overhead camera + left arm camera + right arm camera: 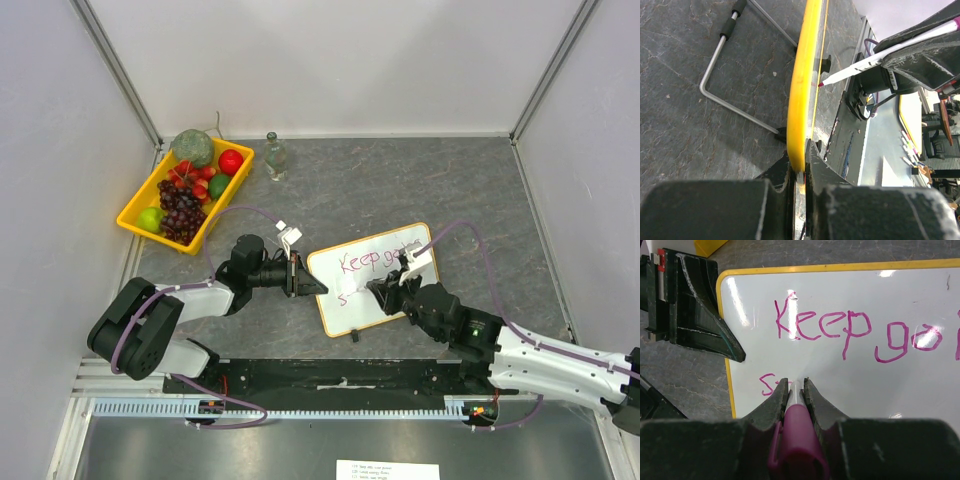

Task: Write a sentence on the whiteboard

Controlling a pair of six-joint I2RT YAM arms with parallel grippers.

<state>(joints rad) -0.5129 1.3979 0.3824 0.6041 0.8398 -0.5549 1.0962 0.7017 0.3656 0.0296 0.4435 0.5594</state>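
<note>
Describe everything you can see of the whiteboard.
The whiteboard is a small rectangular board with a glossy white face, a thin yellow frame and rounded corners. It sits askew on the near half of the grey table. Pink handwriting reads "Keep go…"; a second line holds only an "S" and the start of another letter. A black clip foot shows on its near long edge, with a bent wire stand behind. The left end effector clamps its left short edge; the pink marker in the right end effector points at the face.

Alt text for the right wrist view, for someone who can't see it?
The right gripper grips a pink marker, tip toward the whiteboard, which reads "Keep go…" with a second line barely started. The left gripper clamps the board's edge.
</note>
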